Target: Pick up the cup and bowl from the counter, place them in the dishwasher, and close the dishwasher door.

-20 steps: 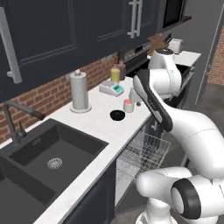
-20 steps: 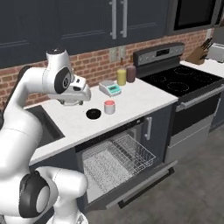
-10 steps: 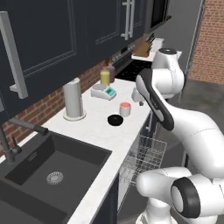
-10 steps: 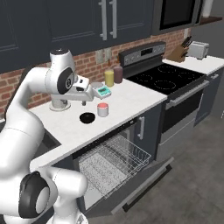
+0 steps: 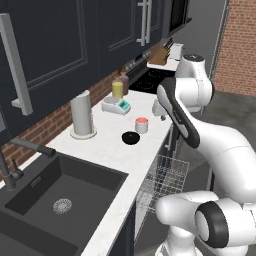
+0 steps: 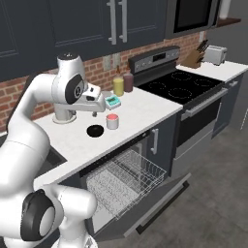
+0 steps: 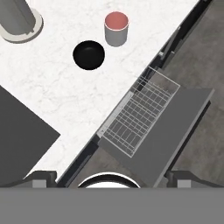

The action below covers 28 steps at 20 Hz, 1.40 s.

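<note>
Cup and bowl waited on the counter, dishwasher open.
Left base view: cup (image 5: 142, 124) stood just beside bowl (image 5: 131, 138) on the counter (image 5: 125, 160). Right base view: gripper (image 6: 97, 109) hung above them, fingers spread wide, empty. Hand view: dishwasher door (image 7: 175, 131) lay lowered, rack (image 7: 140, 111) out.

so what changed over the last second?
The base drove on, so both base views shifted: the sink now sits nearer in the left one and the stove fuller in the right one. That is camera motion, not the things. Cup and bowl stayed side by side on the counter, untouched. Dishwasher door stayed down, rack out. Fingers stayed open, holding nothing.
</note>
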### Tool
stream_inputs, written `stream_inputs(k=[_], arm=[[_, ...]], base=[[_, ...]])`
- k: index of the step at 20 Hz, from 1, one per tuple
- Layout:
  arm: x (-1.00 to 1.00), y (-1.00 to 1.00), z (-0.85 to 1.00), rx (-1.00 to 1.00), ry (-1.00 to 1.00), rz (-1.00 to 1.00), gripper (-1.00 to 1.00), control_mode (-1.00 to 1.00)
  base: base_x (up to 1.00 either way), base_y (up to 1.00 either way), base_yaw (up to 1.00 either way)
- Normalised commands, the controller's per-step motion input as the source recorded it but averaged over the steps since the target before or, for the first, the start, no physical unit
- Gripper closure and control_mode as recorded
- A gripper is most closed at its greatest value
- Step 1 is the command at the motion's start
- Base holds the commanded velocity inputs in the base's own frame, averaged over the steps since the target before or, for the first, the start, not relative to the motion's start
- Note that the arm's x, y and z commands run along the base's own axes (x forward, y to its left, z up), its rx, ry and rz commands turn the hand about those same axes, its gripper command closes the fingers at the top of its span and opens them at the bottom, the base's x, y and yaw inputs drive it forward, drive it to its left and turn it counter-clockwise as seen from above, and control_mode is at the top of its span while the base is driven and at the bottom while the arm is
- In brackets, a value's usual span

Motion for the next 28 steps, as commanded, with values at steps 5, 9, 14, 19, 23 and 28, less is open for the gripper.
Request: stream_inputs(k=[5, 9, 14, 19, 23, 28], arm=[[0.00, 0.00, 0.00, 0.00, 0.00, 0.00, -1.00, 1.00], [0.05, -0.01, 0.00, 0.00, 0.00, 0.00, -1.00, -1.00], [0.41, -0.16, -0.12, 0.02, 0.02, -0.04, -1.00, -1.00], [0.61, -0.28, -0.34, 0.07, 0.00, -0.05, -1.00, -1.00], [0.62, -0.09, -0.50, 0.05, 0.00, -0.05, -1.00, -1.00], [0.57, 0.00, -0.54, 0.04, 0.00, -0.05, -1.00, -1.00]], base=[[0.00, 0.06, 0.00], [0.00, 0.00, 0.00], [0.00, 0.00, 0.00], [0.00, 0.00, 0.00], [0.00, 0.00, 0.00], [0.00, 0.00, 0.00]])
